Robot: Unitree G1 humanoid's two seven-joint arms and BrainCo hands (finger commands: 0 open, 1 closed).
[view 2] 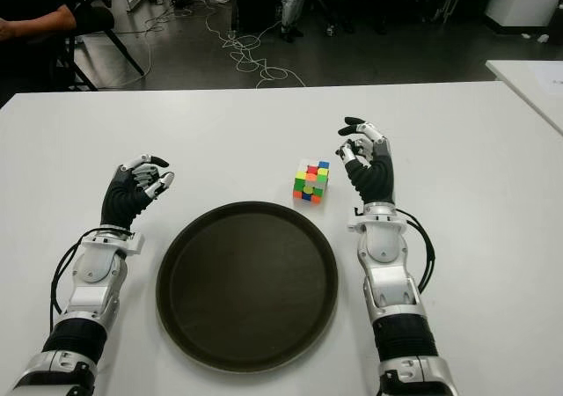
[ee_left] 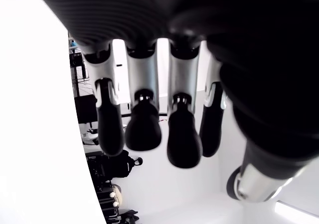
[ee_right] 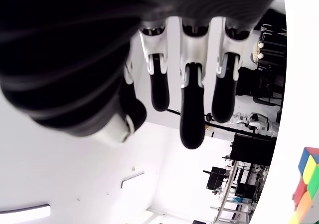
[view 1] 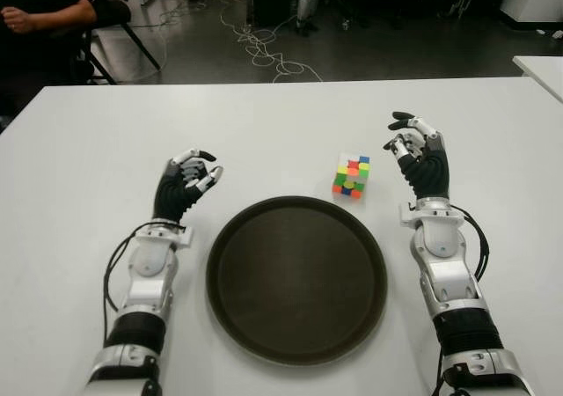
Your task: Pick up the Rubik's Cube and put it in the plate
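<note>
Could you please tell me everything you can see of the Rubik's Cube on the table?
The Rubik's Cube is a scrambled three-by-three cube of what looks like plastic, with green, yellow, red, orange, blue and white squares mixed on its visible faces. It sits flat on the white table, just beyond the far right rim of the dark round plate and apart from it. Nothing touches it but the table; the open right hand is to its right.
</note>
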